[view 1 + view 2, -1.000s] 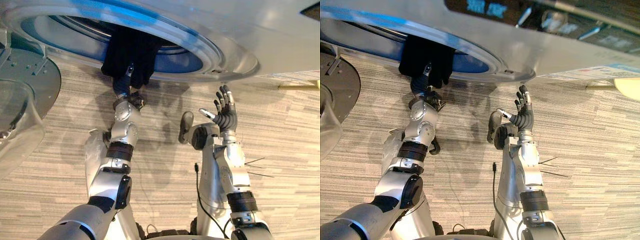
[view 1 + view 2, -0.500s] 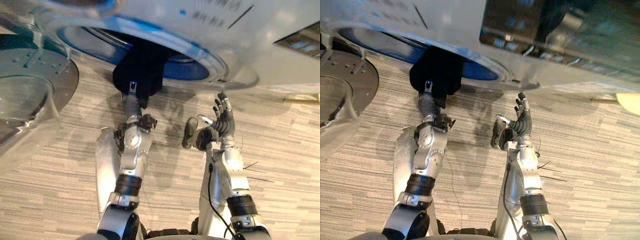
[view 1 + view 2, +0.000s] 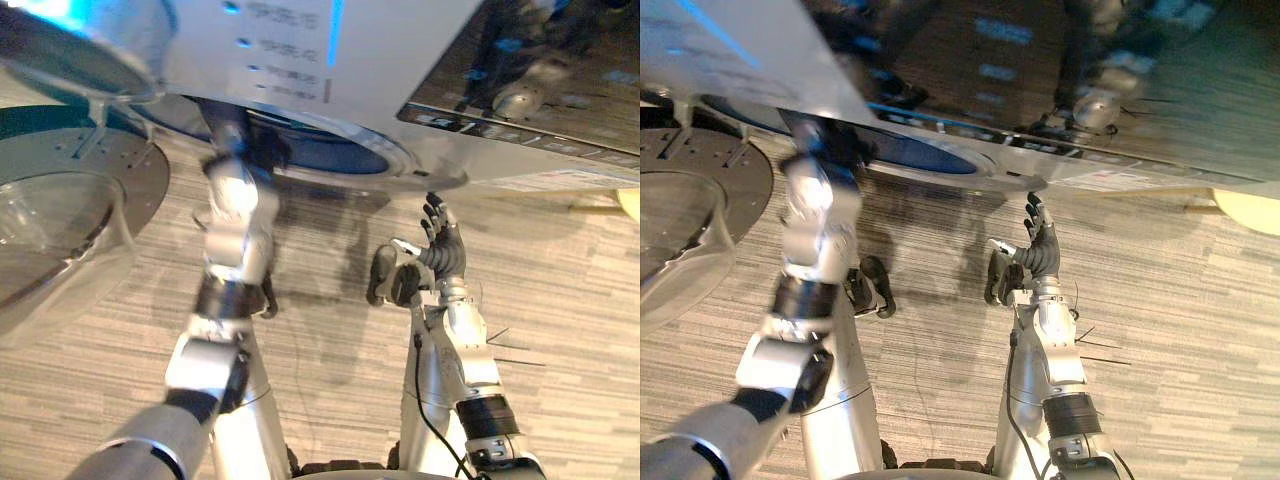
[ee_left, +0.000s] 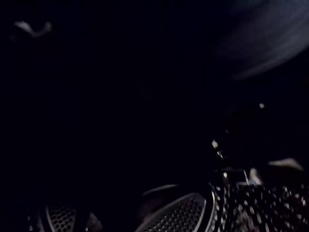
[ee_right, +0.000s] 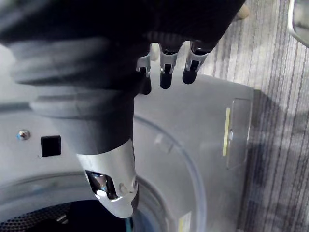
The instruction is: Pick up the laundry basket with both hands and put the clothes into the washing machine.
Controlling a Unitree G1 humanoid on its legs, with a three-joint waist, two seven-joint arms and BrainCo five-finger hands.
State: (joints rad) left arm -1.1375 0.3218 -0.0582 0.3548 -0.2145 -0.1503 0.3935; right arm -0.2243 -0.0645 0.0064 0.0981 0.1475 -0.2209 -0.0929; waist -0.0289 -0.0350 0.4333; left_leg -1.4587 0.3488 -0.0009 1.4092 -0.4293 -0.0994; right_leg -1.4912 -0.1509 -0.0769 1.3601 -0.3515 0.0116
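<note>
In the left eye view the washing machine (image 3: 330,60) looms overhead, its round glass door (image 3: 70,220) swung open to the left above the striped floor (image 3: 560,300). The left arm (image 3: 235,215) reaches up into the drum opening (image 3: 310,150). The left hand is hidden inside, so I cannot tell how it stands. The right hand (image 3: 440,250) is raised just under the machine's front.

The right eye view gives the same scene.

The left wrist view is dark, with the drum's perforated wall (image 4: 178,217) faintly visible. I cannot tell whether clothes lie there.

In the right wrist view the fingers (image 5: 165,72) are straight and hold nothing.
</note>
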